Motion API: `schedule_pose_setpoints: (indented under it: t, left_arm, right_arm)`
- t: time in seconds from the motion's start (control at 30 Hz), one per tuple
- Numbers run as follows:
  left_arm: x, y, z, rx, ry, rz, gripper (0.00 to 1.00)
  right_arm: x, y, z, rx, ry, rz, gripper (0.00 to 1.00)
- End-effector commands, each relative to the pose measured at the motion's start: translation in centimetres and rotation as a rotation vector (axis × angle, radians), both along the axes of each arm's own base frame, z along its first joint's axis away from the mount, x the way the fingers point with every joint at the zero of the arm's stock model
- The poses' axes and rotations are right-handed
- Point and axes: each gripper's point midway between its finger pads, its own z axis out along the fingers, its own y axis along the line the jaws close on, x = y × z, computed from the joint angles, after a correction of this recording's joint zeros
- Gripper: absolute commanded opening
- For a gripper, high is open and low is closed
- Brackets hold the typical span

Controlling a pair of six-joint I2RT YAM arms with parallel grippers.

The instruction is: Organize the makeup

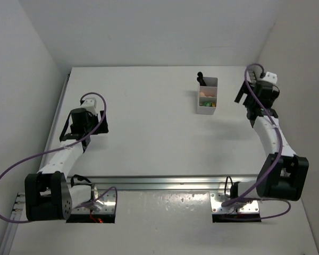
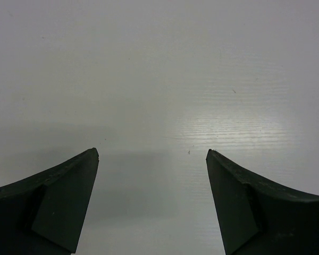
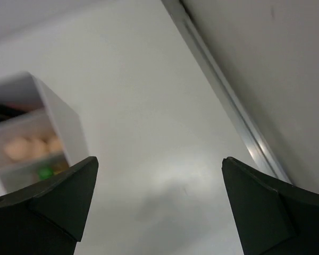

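1. Makeup (image 1: 206, 95) sits in the box (image 1: 206, 110), far across the surface
2. Right gripper (image 3: 159, 162) jaws wide, empty, beside it; left gripper (image 2: 151, 153) likewise, well apart
3. Sorting looks done; next, retreat clear

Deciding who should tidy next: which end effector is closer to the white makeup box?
Right. The right end effector hangs open just right of the white box; the left end effector is far off to its left, over the table.
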Motion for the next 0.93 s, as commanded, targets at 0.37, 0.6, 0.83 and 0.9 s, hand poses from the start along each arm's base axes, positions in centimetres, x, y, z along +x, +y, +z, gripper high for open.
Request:
schedule_pose_setpoints:
  t: [0.37,0.6,0.83,0.9]
  left_arm:
    - [0.8,-1.5,0.3,-0.081,-0.077,0.010,0.87]
    - [0.3,-2.5,-0.2,-0.095,-0.066,-0.001,0.86]
    - [-0.3,-2.8,-0.5,-0.103,-0.058,-0.005,0.86]
    - [-0.3,-2.8,-0.2,-0.103,-0.067,-0.006,0.86]
  right_arm:
    - [-14.7,-1.3,-11.3,0.318,0.539,-0.230,1.00]
    - [-15.8,-1.0,-11.0,0.321,0.649,-0.220,1.00]
    - [-15.9,-0.5,-11.1,0.348,0.607,-0.218,1.00]
    - [-15.8,-0.3,-11.0,0.354,0.593,-0.213,1.00]
